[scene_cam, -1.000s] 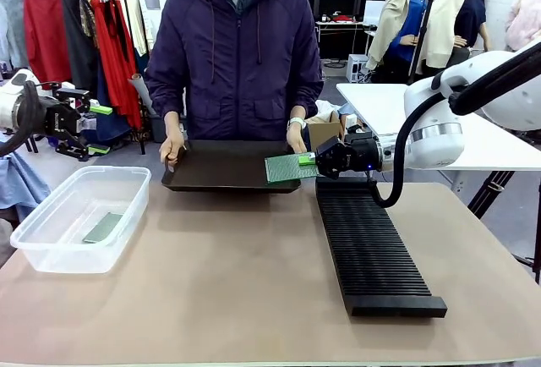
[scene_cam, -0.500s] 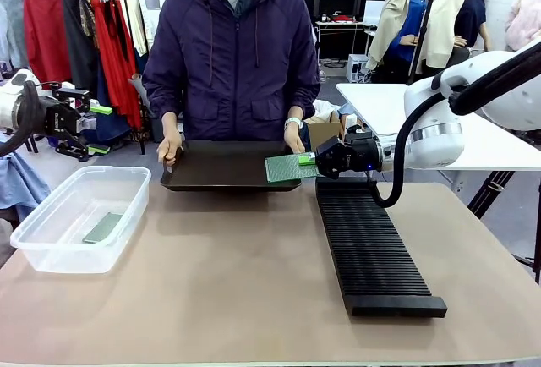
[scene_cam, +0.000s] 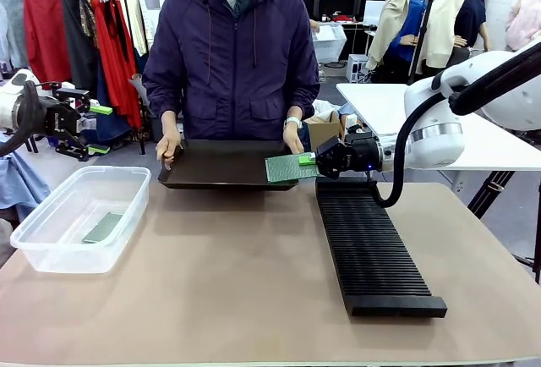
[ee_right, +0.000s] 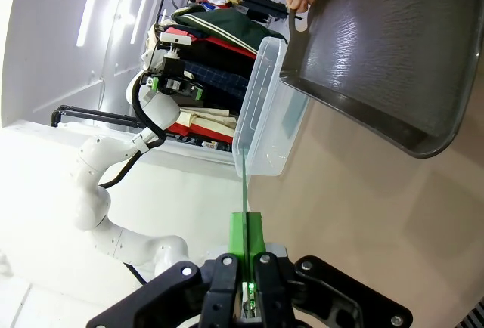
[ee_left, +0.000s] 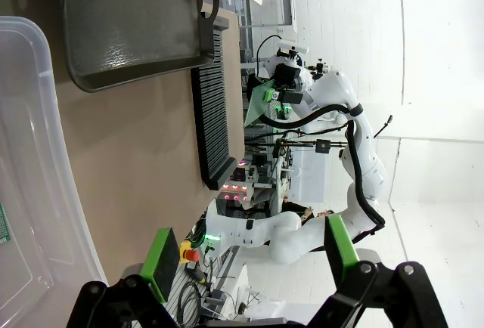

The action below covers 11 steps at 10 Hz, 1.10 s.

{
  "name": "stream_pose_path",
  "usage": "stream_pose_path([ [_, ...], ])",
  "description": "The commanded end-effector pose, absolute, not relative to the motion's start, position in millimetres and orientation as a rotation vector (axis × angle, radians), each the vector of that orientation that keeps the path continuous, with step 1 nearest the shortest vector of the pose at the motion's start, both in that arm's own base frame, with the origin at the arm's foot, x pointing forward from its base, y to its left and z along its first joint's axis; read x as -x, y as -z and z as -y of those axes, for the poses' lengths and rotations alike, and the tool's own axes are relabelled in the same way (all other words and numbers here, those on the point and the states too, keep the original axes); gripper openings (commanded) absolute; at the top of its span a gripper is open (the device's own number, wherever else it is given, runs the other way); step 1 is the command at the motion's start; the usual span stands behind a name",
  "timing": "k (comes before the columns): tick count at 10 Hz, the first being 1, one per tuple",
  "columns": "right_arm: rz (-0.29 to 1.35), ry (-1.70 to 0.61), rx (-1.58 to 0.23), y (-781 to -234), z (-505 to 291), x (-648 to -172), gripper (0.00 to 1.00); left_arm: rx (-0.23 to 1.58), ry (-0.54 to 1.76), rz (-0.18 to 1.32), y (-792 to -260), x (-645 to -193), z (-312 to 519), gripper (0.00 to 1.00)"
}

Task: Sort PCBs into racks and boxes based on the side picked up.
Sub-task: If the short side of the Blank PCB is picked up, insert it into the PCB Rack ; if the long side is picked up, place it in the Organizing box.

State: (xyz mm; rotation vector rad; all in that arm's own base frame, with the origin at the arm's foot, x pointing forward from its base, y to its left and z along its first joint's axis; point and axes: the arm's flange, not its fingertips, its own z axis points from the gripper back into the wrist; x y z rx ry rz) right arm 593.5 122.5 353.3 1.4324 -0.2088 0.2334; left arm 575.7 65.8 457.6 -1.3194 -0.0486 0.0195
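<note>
Tray (scene_cam: 220, 164) shifted left, PCB (scene_cam: 286, 168) edge-on in right wrist view

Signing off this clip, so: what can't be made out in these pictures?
- Held PCB, right wrist view: edge-on between the right gripper's pads, faces unreadable.
- Boxed PCB, front view: too small, hazed by the box wall, face unclear.
- Same PCB, left wrist view: cut off by the left edge.

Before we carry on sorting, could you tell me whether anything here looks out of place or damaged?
Nothing stands out. The right gripper holds a PCB cleanly by one edge near the rack's far end, a second PCB lies flat in the box, and the rack sits flat on the table. No damage or spill is visible.
</note>
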Motion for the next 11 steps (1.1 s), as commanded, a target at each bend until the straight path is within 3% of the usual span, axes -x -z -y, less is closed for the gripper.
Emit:
stream_pose_path([
  [1,0.269,-0.311,-1.462,-358.5,-107.0,-597.7,0.00,1.315,-0.030,0.050,-459.8,-575.0,-65.8,1.00],
  [11,0.581,-0.711,-1.575,-365.3,11.9,-616.0,0.00,1.315,-0.030,0.050,-459.8,-575.0,-65.8,1.00],
])
